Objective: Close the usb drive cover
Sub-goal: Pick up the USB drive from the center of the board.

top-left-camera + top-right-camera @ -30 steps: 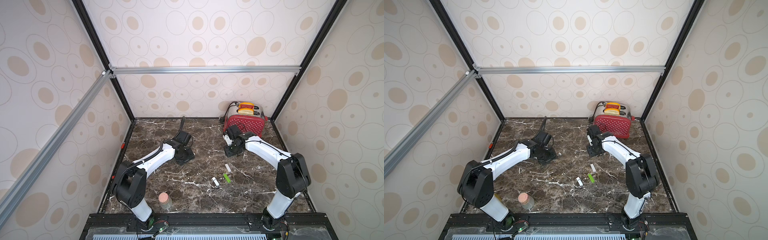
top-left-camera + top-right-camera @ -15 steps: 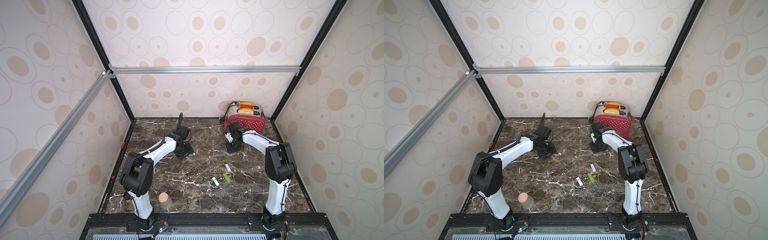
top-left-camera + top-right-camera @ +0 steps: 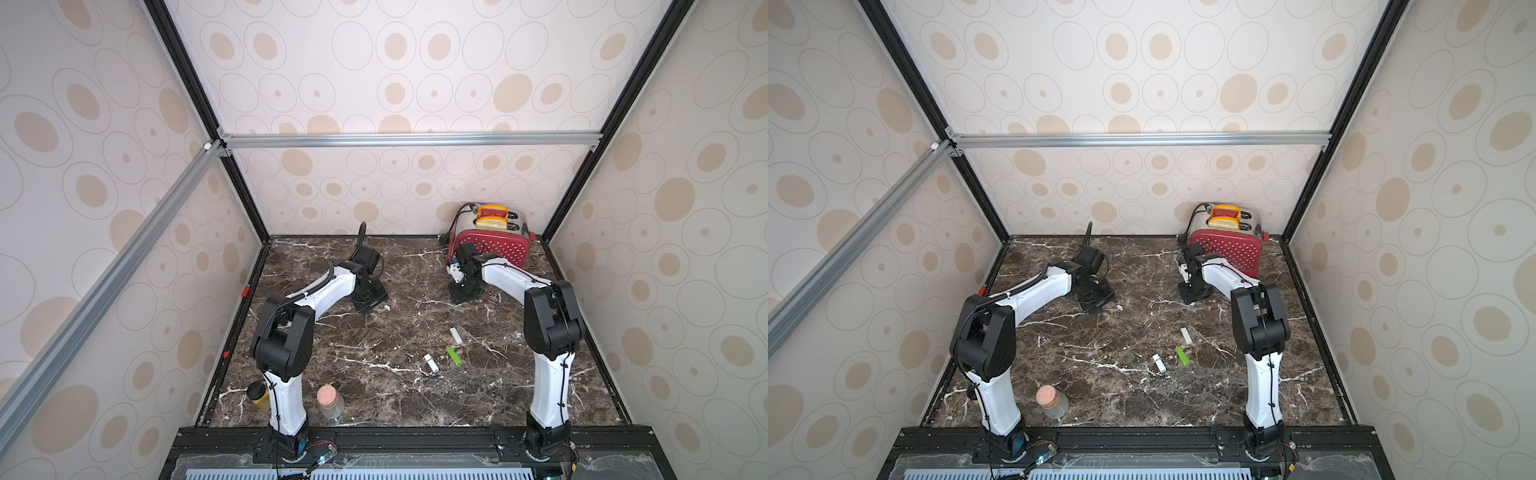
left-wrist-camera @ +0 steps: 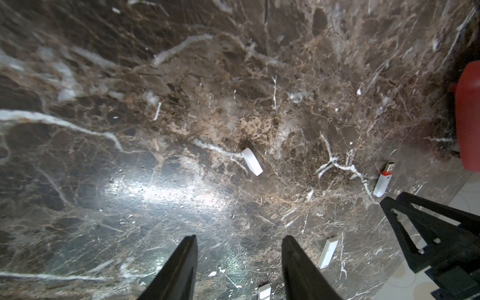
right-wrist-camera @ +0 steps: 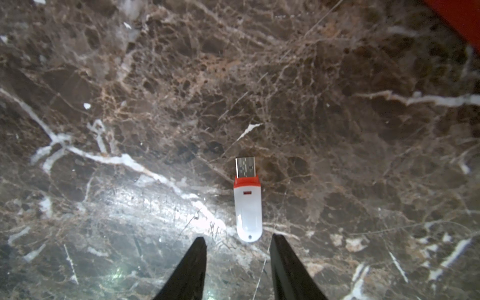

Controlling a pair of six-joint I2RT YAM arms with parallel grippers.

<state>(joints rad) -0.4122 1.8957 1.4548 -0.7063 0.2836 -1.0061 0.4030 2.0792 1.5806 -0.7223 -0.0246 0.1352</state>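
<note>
Right wrist: parted jaws near drive (image 5: pixel 248 207)

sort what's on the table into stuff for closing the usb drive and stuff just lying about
For the job:
- usb drive, metal plug bare
- loose white cap

Just lying about:
- red toaster
- green stick
- white stick
- another white stick
- corked jar
- yellow jar
</note>
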